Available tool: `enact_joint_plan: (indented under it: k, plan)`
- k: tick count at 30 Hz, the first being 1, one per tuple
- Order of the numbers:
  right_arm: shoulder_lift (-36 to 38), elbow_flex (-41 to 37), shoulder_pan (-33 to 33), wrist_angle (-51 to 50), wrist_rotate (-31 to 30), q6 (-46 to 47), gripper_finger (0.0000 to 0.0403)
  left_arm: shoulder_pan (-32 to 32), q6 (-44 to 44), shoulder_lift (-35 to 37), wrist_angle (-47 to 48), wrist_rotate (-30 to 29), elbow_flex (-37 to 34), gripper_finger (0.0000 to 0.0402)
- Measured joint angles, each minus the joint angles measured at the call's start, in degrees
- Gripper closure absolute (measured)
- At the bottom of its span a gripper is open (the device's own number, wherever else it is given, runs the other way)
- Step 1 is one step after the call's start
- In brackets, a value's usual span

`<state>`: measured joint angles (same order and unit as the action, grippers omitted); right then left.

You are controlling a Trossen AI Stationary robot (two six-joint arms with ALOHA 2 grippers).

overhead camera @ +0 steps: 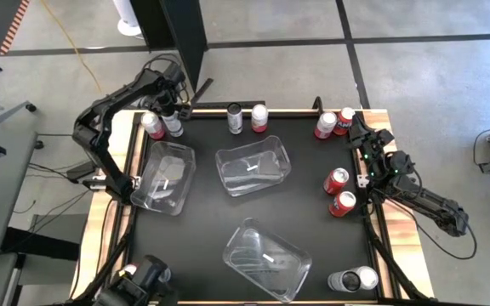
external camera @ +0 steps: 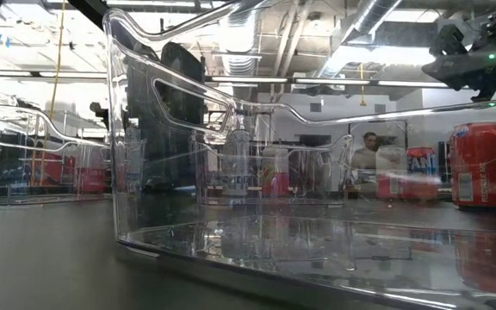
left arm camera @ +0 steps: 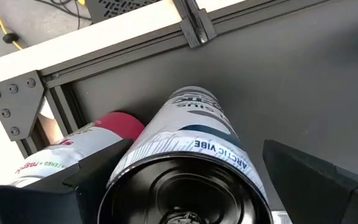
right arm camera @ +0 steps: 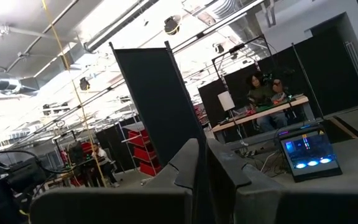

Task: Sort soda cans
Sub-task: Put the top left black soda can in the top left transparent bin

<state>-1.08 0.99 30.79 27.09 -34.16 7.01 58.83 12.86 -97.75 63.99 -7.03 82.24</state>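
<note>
The left tool [overhead camera: 170,109] is at the far-left corner of the surface [overhead camera: 313,255], its fingers [left arm camera: 303,180] spread wide on either side of a grey-and-white can [left arm camera: 188,168] that stands upright between them — whether they touch it I cannot tell. A red-and-white can [overhead camera: 152,126] stands just beside that one, nearer the left edge. The right tool [overhead camera: 357,129] is raised at the far-right side, its fingers pressed together and gripping nothing.

Other soda cans are spread around the edges: a dark can [overhead camera: 235,117] and a red can [overhead camera: 260,117] side by side at the far edge, two red cans [overhead camera: 334,123] close together near the far-right corner, two more red ones [overhead camera: 339,192] along the right side, and two grey-and-white cans [overhead camera: 354,280] at the near-right corner. Three clear bins [overhead camera: 253,166] lie on the surface — left, centre and near — with no can showing inside any of them
</note>
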Motion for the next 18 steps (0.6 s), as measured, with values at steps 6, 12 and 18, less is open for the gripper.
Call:
enact_joint_plan:
  k: [6,12,18]
  plan:
    - [0.0,0.0,0.0,0.0,0.0,0.0,0.0353,0.0,-1.1,0.2,1.1,0.3,0.0,0.0056]
    - [0.0,0.0,0.0,0.0,0.0,0.0,0.0353,0.0,-1.2,0.2,0.9,-1.8,0.0,0.0088]
    - [0.0,0.0,0.0,0.0,0.0,0.0,0.0353,0.0,-1.0,0.2,1.2,-2.1,0.0,0.0132]
